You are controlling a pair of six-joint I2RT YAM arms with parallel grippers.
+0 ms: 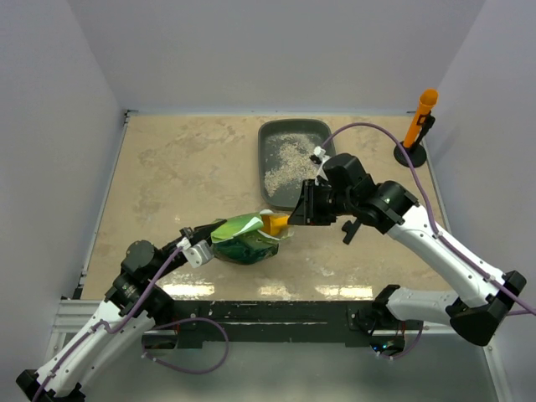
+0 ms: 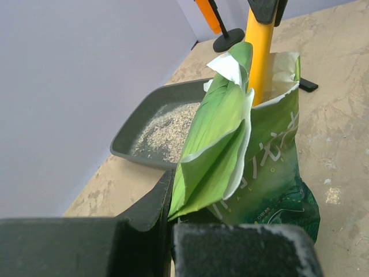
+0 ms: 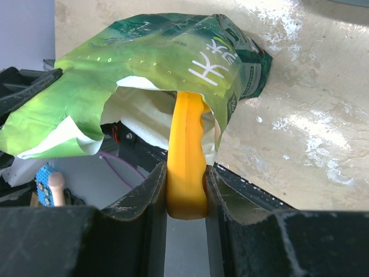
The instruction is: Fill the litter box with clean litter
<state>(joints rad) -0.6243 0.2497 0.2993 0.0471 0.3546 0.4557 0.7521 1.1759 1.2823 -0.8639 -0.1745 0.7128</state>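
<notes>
Table: beige, mottled, carrying everything.
Litter box: dark grey tray at the far side of the table, right of centre.
Clean litter: pale granules spread thinly inside the litter box.
Green bag: near the front edge, mouth open.
Orange scoop: handle reaches into the bag's mouth.
Orange tool: upright in a black stand, far right.
Left claw: pressed together on the bag's edge.
Right claw: pinching the scoop handle.

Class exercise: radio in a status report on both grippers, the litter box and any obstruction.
Left gripper shut on green bag. Right gripper shut on yellow scoop, inside bag. Litter box partly filled. No obstruction seen.
</notes>
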